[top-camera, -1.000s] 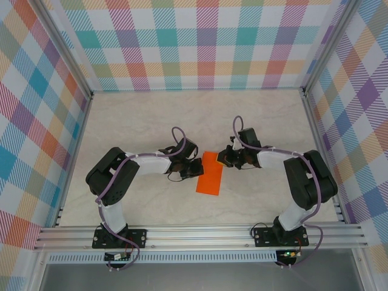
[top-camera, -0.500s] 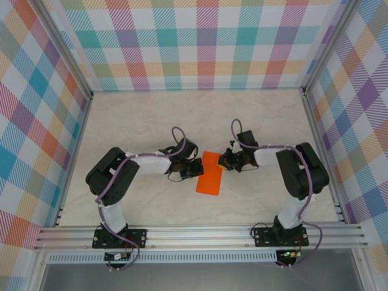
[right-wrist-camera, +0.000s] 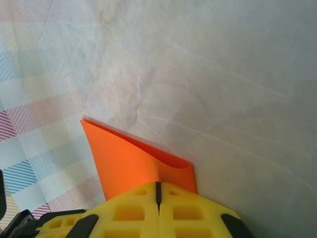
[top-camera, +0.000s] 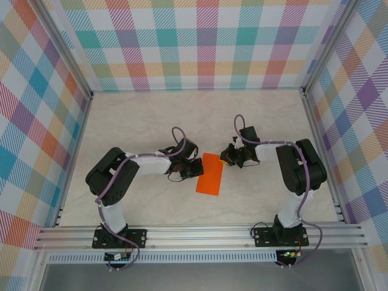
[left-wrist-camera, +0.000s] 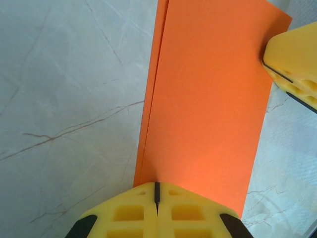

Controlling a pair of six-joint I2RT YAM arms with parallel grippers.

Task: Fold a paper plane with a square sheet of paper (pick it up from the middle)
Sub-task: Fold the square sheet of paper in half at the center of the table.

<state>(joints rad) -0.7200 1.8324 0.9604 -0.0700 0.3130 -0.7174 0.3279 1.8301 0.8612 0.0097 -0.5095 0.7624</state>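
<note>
The square sheet of paper [top-camera: 210, 174] is bright orange and lies folded into a narrow two-layer rectangle in the middle of the table. My left gripper [top-camera: 196, 168] is shut, its yellow tips [left-wrist-camera: 156, 184] resting on the paper's [left-wrist-camera: 208, 99] left edge. My right gripper [top-camera: 226, 157] is shut on the far right corner of the paper [right-wrist-camera: 129, 158], where the top layer bulges up slightly ahead of the tips [right-wrist-camera: 158, 183]. In the left wrist view, a yellow right finger [left-wrist-camera: 293, 59] overlaps the paper's far edge.
The pale marble tabletop [top-camera: 151, 121] is walled by checked panels [top-camera: 200, 42] on three sides. An aluminium rail [top-camera: 200, 235] runs along the near edge with both arm bases on it.
The right gripper has shifted slightly back and to the right at the paper's far corner, and its arm has swung. The left gripper and the paper have stayed put.
</note>
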